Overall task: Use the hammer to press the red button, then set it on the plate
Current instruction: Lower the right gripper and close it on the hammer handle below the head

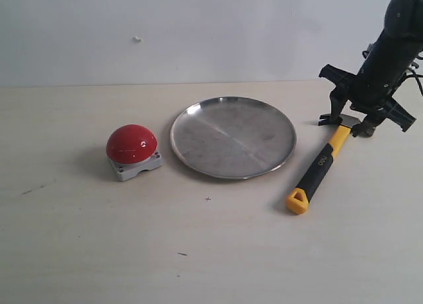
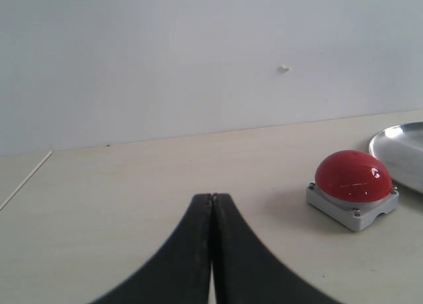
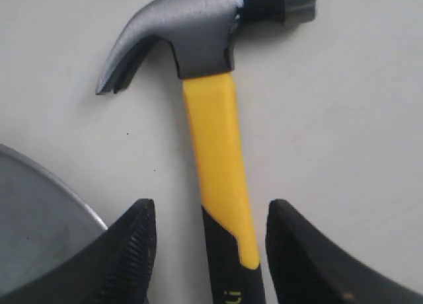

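The hammer [image 1: 321,164] lies flat on the table to the right of the plate [image 1: 232,137], dark head toward the back, yellow end toward the front. My right gripper [image 1: 349,122] hangs open over its yellow neck. In the right wrist view the hammer [image 3: 215,139] runs between the two spread fingers of the right gripper [image 3: 211,209] without touching either. The red button [image 1: 132,144] sits left of the plate on its grey base. My left gripper [image 2: 212,198] is shut with nothing in it and looks toward the red button [image 2: 352,177]; it is out of the exterior view.
The pale wooden table ends at a white wall [image 1: 198,33] behind the objects. The plate's rim [image 3: 59,185] shows close beside one right finger. The plate's edge [image 2: 403,149] lies just past the button in the left wrist view.
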Controlling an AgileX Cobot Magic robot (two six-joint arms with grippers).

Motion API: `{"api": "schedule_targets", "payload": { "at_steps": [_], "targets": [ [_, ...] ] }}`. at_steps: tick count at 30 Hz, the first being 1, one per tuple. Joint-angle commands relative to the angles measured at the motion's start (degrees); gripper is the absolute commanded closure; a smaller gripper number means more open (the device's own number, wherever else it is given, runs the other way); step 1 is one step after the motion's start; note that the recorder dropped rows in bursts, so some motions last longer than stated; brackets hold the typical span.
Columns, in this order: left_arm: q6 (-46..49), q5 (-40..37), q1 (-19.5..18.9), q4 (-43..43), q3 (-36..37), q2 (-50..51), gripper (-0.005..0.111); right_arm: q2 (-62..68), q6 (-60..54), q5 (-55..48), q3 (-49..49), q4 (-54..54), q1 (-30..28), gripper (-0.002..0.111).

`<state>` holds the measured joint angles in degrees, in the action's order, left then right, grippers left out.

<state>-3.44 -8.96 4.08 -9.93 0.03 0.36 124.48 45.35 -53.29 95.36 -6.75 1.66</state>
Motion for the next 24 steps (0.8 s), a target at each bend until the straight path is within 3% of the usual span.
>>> {"api": "schedule_targets", "payload": {
  "at_steps": [1, 10, 24],
  "targets": [
    [0.0, 0.2, -0.2, 0.2, 0.0, -0.4, 0.106, 1.6, -2.4, 0.8, 2.7, -0.8, -0.9, 0.058],
    [0.0, 0.2, -0.2, 0.2, 0.0, -0.4, 0.106, 6.2, -3.7, -3.7, 8.6, 2.8, -0.9, 0.058],
    [0.0, 0.2, -0.2, 0.2, 0.0, -0.4, 0.106, 9.0, -3.8, -0.1, 8.6, 4.0, -0.9, 0.058]
  ]
}}
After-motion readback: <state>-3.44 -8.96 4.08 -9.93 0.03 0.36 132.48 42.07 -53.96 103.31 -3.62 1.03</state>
